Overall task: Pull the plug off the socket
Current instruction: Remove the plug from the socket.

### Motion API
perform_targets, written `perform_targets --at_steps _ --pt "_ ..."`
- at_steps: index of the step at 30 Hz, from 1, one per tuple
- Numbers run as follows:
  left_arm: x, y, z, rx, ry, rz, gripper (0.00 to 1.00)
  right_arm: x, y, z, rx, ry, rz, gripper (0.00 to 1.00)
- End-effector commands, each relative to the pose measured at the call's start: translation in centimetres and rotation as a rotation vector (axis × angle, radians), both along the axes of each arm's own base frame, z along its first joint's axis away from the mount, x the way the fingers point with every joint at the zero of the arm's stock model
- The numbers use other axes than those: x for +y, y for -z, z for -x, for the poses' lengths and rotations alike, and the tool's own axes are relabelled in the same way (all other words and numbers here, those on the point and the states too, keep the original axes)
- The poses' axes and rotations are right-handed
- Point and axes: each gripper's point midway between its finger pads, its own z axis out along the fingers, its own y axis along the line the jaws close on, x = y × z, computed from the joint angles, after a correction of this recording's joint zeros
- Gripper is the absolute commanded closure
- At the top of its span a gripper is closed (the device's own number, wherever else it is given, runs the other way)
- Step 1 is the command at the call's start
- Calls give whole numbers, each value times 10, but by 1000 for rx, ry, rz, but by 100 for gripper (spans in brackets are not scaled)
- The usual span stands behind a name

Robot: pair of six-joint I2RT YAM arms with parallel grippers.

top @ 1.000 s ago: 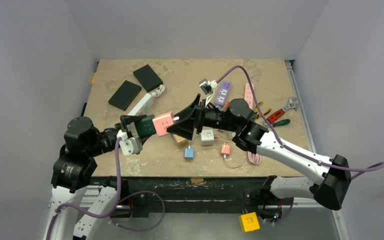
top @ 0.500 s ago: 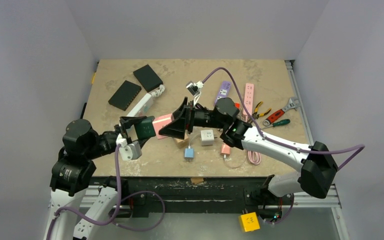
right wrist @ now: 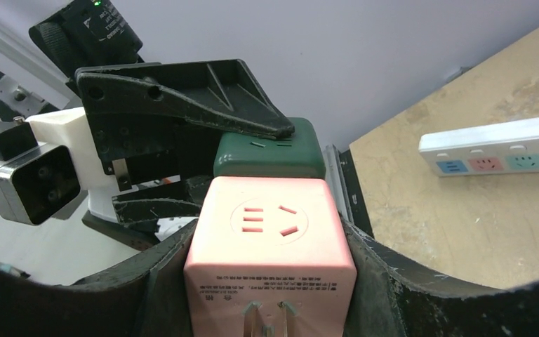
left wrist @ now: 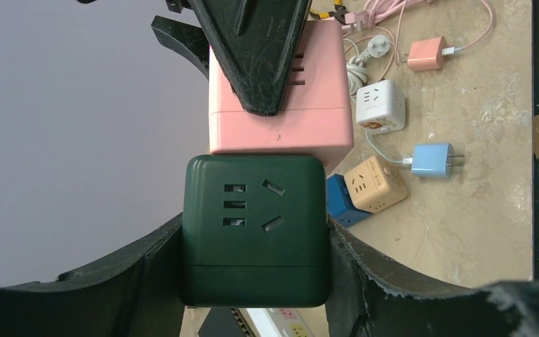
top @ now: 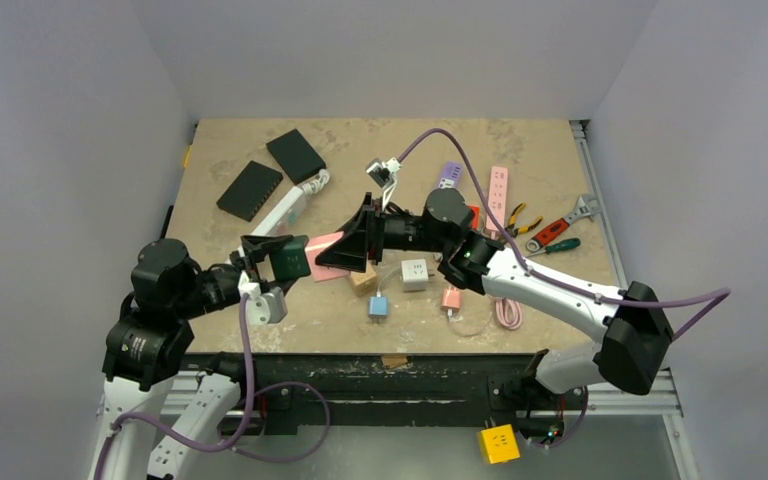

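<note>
Plain pale grey walls (top: 390,50) close in a beige, mottled worktop (top: 360,150) on three sides. A metal rail (top: 600,230) runs along its right edge. The light is soft and even, with faint shadows.

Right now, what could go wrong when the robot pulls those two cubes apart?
The pink cube could slip from the right fingers gripping its smooth sides. The green cube might twist in the left fingers if the pull isn't straight. A dropped cube could hit the blue charger nearby.

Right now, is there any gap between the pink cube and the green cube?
No: in the left wrist view the pink cube sits flush against the green cube, with no gap showing.
</note>
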Motion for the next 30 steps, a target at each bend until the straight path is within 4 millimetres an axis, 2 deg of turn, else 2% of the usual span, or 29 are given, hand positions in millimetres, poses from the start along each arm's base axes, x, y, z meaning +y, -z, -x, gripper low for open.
perform_targets --at_steps 1,3,8,10,14,15,17,18,21,23,26,28,30 --pt "-4 -14 0 -97 33 6 100 4 -25 7 -24 -42 -82 61" --pt "-4 -13 0 -101 36 2 100 4 -20 12 -20 -70 -68 51" --pt "-4 -11 -2 -111 41 -5 100 6 -13 18 -28 -102 -14 45" --pt "-4 -11 -2 -110 41 -4 100 6 -12 18 -25 -100 -9 50" --pt "-5 -8 -6 -103 35 2 99 6 -12 17 -12 -100 -18 77" --pt "-5 -6 -6 -98 35 3 95 6 -14 17 -11 -97 -29 84" --pt "-6 0 -8 -92 34 4 71 7 -17 16 -4 -81 -44 100" --pt "-6 3 -9 -91 35 2 65 7 -18 15 -2 -73 -50 100" --pt "-6 10 -13 -91 32 -2 56 8 -21 13 0 -53 -65 100" --pt "-6 13 -15 -86 29 -6 38 10 -20 14 1 -50 -65 100" --pt "-7 14 -19 -58 19 -2 25 13 -20 16 -12 -43 -55 100" --pt "-8 14 -20 -39 16 4 9 16 -19 19 -24 -41 -42 100" --pt "-9 17 -21 -30 22 1 6 18 -18 21 -29 -43 -36 100"
